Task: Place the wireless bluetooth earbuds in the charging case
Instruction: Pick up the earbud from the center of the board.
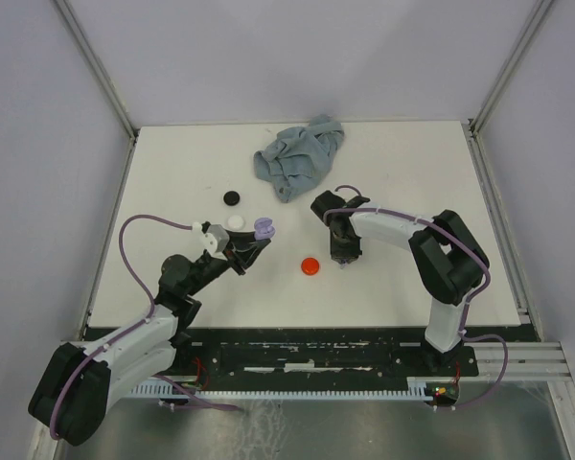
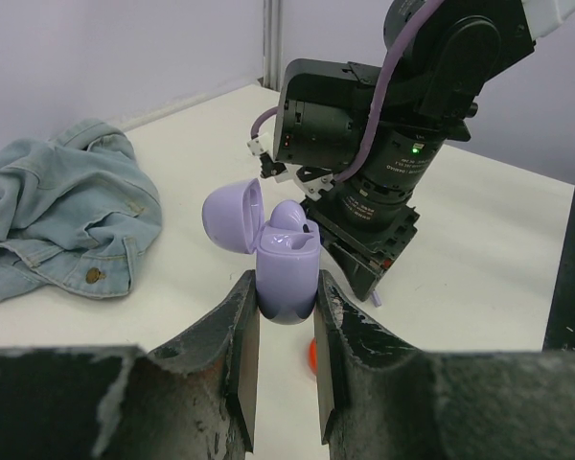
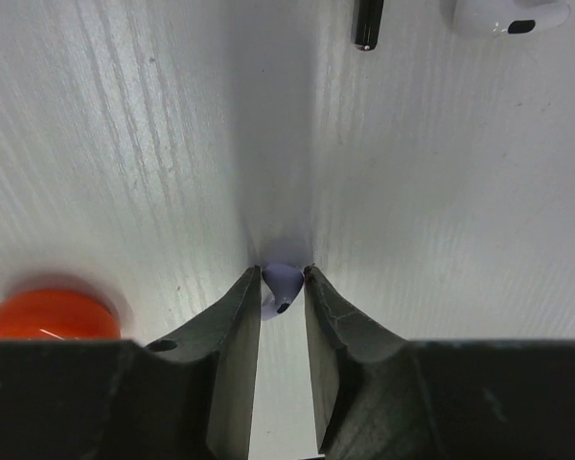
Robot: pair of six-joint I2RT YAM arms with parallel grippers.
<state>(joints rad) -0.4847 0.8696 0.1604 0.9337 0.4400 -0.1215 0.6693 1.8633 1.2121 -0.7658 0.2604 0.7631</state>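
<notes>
Left pincer [image 2: 286, 287], nearest the lens: clamped on the lower body of a lilac charging case [image 2: 286, 273], one finger flat against each side. Case upright, held above the counter [image 1: 402, 172] left of its centre. Lid [image 2: 232, 216] hinged open and tipped away to one side. Rounded lilac shape seated in the top opening, identity not certain.

Right pincer [image 3: 282, 280]: pointed straight down near the counter's centre, tips set close on either side of a lilac earbud [image 3: 282, 286], touching it on both sides as far as the wrist view shows. Earbud lying on the counter surface, apart from the case.

White earbud [image 3: 506, 14]: on the counter beyond the right pincer, well clear of its tips.

Red disc [image 1: 310, 265]: on the counter just left of the right pincer, toward the near edge.

White disc [image 1: 235, 221], black disc [image 1: 232, 198]: left of centre, black one nearer the far edge, white one just beside the held case in the top view.

Denim garment [image 1: 300, 155]: crumpled at the middle of the far edge.
</notes>
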